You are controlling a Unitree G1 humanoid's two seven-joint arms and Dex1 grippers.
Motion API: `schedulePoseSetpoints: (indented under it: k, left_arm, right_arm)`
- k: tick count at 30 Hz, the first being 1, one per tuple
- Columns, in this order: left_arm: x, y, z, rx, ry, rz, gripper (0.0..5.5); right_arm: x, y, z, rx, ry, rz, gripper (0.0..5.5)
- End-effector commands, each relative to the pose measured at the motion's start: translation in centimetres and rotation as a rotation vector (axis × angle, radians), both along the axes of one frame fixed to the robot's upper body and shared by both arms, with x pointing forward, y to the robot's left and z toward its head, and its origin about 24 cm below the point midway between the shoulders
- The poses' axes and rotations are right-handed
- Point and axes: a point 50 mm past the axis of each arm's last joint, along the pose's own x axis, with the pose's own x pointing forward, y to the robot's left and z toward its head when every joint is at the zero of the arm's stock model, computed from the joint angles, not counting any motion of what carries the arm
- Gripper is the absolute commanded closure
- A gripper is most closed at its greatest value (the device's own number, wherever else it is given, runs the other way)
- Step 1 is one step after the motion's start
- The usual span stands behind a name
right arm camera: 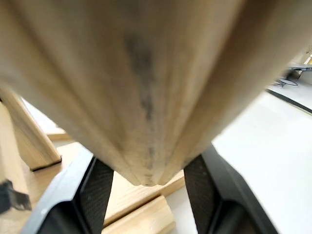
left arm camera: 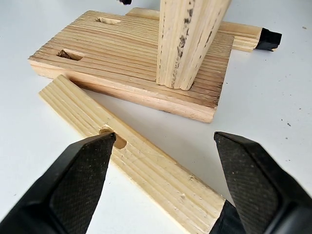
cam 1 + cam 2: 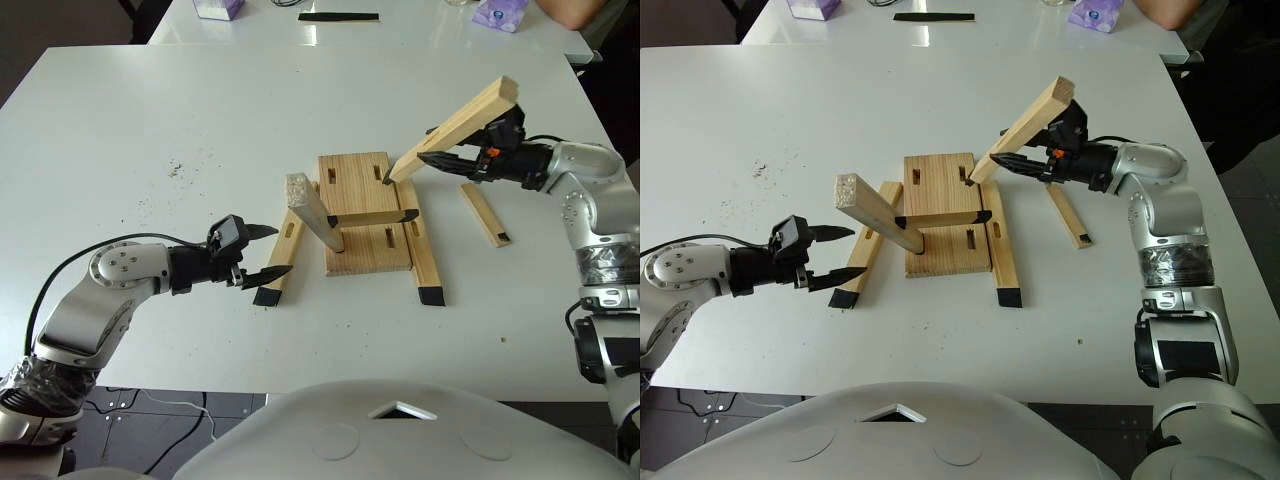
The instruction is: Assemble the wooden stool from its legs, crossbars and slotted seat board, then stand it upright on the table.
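Left eye view: my left claw (image 3: 281,250) hangs wide open at the flat, slotted pale wooden bar (image 3: 292,230) beside the square wooden seat board (image 3: 365,215). My right claw (image 3: 436,158) clamps a tilted pale wooden leg (image 3: 458,125), whose lower end is at the board's far slot.
Left wrist view: the black fingers (image 2: 78,180) are spread over that bar.
Right wrist view: the leg is gripped between the fingers.

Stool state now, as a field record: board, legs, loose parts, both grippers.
seat board: flat on the table, slots facing up
fitted leg: one, leaning, foot in a slot of the board
right gripper: shut on second leg, whose lower end is at the board's far right slot; seated or not, cannot tell
left gripper: open, low over slotted piece lying left of the board
crossbar: jutting from the fitted leg, above the board
other parts: long piece along the board's right edge; short piece farther right
assembly: incomplete
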Motion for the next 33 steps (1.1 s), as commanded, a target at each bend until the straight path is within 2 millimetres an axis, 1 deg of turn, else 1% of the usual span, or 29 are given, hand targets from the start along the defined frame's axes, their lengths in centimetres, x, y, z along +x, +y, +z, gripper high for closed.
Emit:
schedulePoseSetpoints:
  k: [1,4,7,11,15,20,22,24,30,33]
  left_arm:
    - [0.2,-1.1,0.4,-0.001,-0.024,-0.038,1.73]
    - [0.0,-1.6,0.6,-0.009,-0.033,-0.047,1.73]
    - [-0.2,-1.9,0.6,-0.005,-0.040,-0.055,1.73]
    - [-0.6,-2.1,0.1,0.038,-0.046,-0.060,1.73]
    - [-1.0,-1.8,-1.0,0.106,-0.039,-0.050,1.73]
    - [-1.5,-2.0,-1.0,0.116,-0.038,-0.055,1.73]
    - [-1.6,-2.1,-1.0,0.114,-0.038,-0.057,1.73]
    - [-1.5,-2.1,-1.0,0.111,-0.041,-0.053,1.73]
    - [-1.4,-2.4,-0.9,0.093,-0.046,-0.056,1.73]
    - [-1.4,-2.7,-0.7,0.074,-0.047,-0.072,1.73]
  right_arm:
    - [-1.0,0.1,-1.5,-0.106,0.015,0.095,3.51]
    - [-1.6,-0.3,-1.9,-0.162,0.023,0.144,3.51]
    - [-2.3,-0.3,-1.9,-0.188,0.031,0.184,3.51]
    - [-3.1,-0.1,-1.8,-0.202,0.048,0.217,3.51]
    - [-3.7,0.0,-2.0,-0.205,0.079,0.236,3.51]
    - [-4.6,0.2,-1.8,-0.176,0.118,0.259,3.51]
    - [-4.6,0.3,-1.5,-0.163,0.105,0.250,3.51]
    - [-3.2,0.4,-0.7,-0.143,0.032,0.175,3.51]
    - [2.6,0.9,2.1,-0.037,-0.144,-0.076,3.51]
    - [4.9,1.3,2.5,-0.020,-0.184,-0.158,3.51]
